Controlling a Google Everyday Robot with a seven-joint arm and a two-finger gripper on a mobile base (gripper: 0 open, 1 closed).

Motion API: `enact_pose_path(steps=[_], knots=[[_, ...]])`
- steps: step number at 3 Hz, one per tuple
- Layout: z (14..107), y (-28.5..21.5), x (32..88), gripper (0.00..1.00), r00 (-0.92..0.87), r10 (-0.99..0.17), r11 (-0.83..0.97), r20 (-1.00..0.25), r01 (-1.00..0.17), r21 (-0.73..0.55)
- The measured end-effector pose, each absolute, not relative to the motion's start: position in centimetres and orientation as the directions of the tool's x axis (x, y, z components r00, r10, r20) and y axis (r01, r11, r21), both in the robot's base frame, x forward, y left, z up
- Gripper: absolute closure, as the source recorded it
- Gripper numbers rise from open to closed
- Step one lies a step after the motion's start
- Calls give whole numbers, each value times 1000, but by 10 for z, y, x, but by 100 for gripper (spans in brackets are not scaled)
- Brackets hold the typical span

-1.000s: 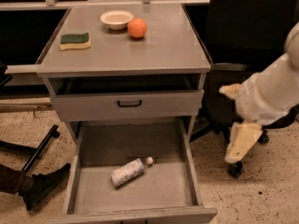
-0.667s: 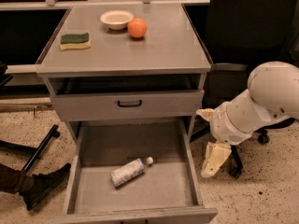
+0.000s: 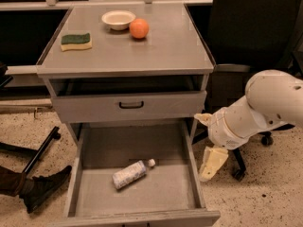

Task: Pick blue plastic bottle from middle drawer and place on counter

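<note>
The blue plastic bottle point(image 3: 132, 173) lies on its side on the floor of the open middle drawer point(image 3: 85, 183), white cap pointing to the right. The counter point(image 3: 165, 46) is the grey top of the cabinet. My gripper point(image 3: 200, 148) hangs just outside the drawer's right wall, to the right of the bottle and above it. Its cream fingers point(image 3: 213, 161) are spread apart and hold nothing. The white arm point(image 3: 265, 103) reaches in from the right.
On the counter sit a green and yellow sponge point(image 3: 75, 40), a white bowl point(image 3: 118, 19) and an orange point(image 3: 138, 28). The shallower drawer with the black handle point(image 3: 131, 105) is slightly open. A black office chair point(image 3: 251, 32) stands at the right, and a shoe point(image 3: 40, 188) at the lower left.
The arm has swung left and downward from the right, bringing the gripper up to the drawer's right wall. The bottle has not moved.
</note>
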State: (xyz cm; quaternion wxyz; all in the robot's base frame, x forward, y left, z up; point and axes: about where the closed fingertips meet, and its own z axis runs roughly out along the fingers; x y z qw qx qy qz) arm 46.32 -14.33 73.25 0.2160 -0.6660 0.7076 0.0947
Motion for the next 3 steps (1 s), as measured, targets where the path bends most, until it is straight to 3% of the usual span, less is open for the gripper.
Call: enact_pose_path(steps=[3], knots=[[593,-19,522,0,121,-881,-19,-456,-975,-222]])
